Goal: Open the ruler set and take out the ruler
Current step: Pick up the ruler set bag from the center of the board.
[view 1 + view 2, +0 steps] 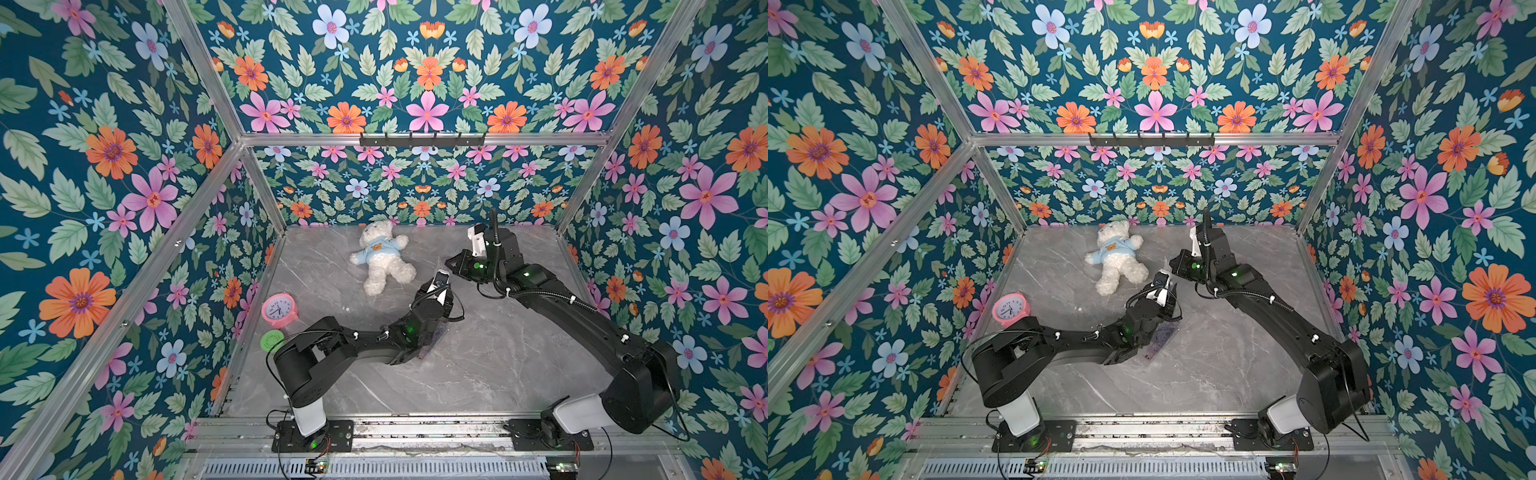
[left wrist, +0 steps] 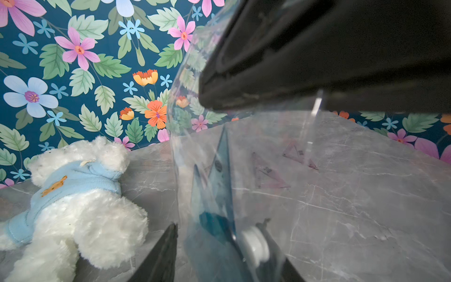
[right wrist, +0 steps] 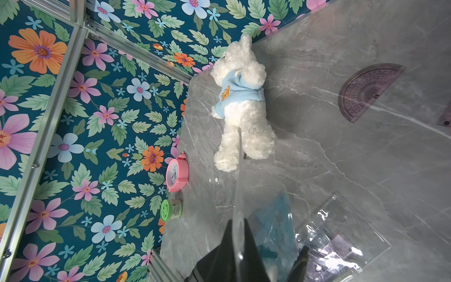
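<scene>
Hanging just beside the teddy bear, over the worktop, the ruler set, a clear pouch, was pinched at its upper edge by the right gripper, whose fingers were closed tight on the plastic. A blue set square sat in its lower end. The left gripper had its fingers partly apart on either side of that end; whether they truly gripped it I could not tell. A purple protractor lay flat near the bear.
</scene>
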You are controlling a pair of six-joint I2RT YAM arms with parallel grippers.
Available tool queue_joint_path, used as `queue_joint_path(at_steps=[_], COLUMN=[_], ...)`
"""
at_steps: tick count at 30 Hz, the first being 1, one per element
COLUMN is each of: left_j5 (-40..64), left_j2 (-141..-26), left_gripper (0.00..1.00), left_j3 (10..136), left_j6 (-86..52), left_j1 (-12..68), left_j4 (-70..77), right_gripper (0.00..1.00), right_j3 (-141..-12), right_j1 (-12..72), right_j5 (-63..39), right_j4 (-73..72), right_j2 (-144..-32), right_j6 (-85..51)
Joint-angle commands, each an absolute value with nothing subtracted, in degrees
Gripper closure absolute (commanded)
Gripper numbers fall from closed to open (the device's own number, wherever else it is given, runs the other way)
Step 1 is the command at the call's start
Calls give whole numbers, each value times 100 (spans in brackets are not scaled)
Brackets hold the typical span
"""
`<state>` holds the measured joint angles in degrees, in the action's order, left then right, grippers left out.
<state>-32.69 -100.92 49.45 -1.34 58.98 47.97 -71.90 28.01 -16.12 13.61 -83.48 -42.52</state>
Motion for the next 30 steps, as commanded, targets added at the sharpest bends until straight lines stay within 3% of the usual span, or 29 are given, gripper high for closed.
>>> queue_joint_path(at_steps=[1, 11, 26, 30], left_j5=[-3241, -3254, -3214, -3157], left_j2=[-10099, -10160, -10090, -10056], left_gripper=[55, 53, 100, 100], left_j3=[4975, 5019, 4983, 4941], left_j6=[-114, -214, -264, -341], left_j1=[5898, 5904, 5890, 5852], left_j4=[4924, 4733, 4702, 4706], right_gripper=[92, 91, 86, 82], right_j3=[-7169, -7098, -7040, -7016], right_j1=[2795, 2804, 2794, 2778], right_j5=[-1620, -1569, -1628, -1634], right_j4=[1194, 1125, 1099, 1089], right_j2=[-8298, -8151, -8159, -8143], right_j6=[-4342, -4314, -4332, -4340])
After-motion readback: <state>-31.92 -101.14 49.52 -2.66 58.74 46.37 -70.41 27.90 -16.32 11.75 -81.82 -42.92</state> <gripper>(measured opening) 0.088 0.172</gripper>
